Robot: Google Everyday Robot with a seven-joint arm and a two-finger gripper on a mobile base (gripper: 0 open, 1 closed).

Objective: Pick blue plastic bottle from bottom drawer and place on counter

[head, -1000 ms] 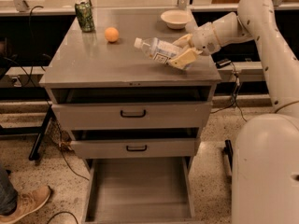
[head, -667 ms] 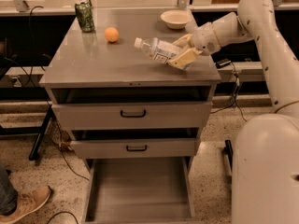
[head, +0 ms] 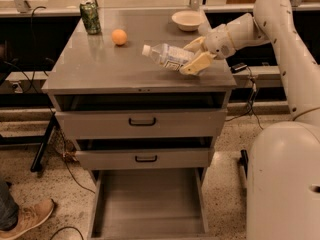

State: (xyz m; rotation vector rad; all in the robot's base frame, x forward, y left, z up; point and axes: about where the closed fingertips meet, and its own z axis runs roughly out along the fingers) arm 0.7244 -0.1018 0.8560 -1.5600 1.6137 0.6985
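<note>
The blue plastic bottle [head: 167, 57] is clear with a white cap pointing left. It is tilted, its cap end raised, being released just above the right part of the counter [head: 115, 66]. My gripper [head: 192, 55] is opening around the bottle's base end, one cream finger [head: 198, 63] in front and one behind. The bottom drawer [head: 148, 204] is pulled out below, its grey floor bare.
A green drink can [head: 90, 17] stands at the counter's back left, an orange ball [head: 119, 36] beside it, a beige bowl [head: 188, 20] at the back right. Two upper drawers with black handles [head: 142, 121] stand slightly ajar. A person's shoe [head: 27, 220] is at the lower left.
</note>
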